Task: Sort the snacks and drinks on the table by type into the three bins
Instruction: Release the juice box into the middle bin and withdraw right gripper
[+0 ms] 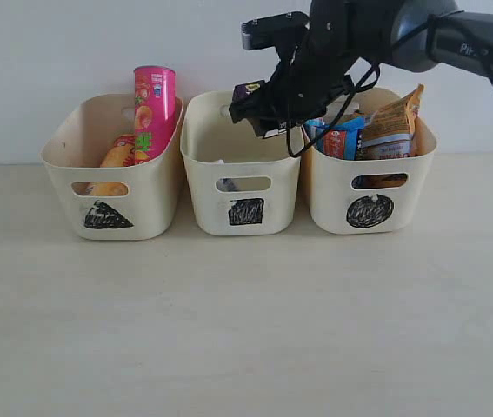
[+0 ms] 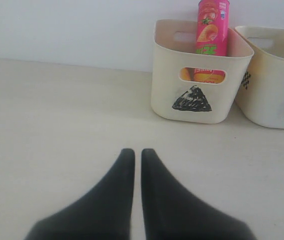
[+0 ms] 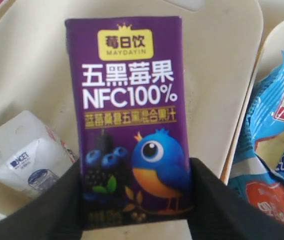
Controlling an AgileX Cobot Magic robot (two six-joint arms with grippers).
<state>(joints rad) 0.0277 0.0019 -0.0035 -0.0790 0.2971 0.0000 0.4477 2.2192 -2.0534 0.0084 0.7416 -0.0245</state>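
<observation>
My right gripper is shut on the dark purple carton, holding it over the middle, square-marked bin. Below it, the white-and-blue carton lies inside that bin. The pink chip tube stands in the triangle bin with the yellow-red tube beside it. The blue packet and the orange-brown packet sit in the circle bin. My left gripper is shut and empty, low over the bare table, in front of the triangle bin. It is out of the exterior view.
The three bins stand in a row against a white wall. The pale tabletop stretches in front of them. The right arm reaches in from the upper right above the circle bin.
</observation>
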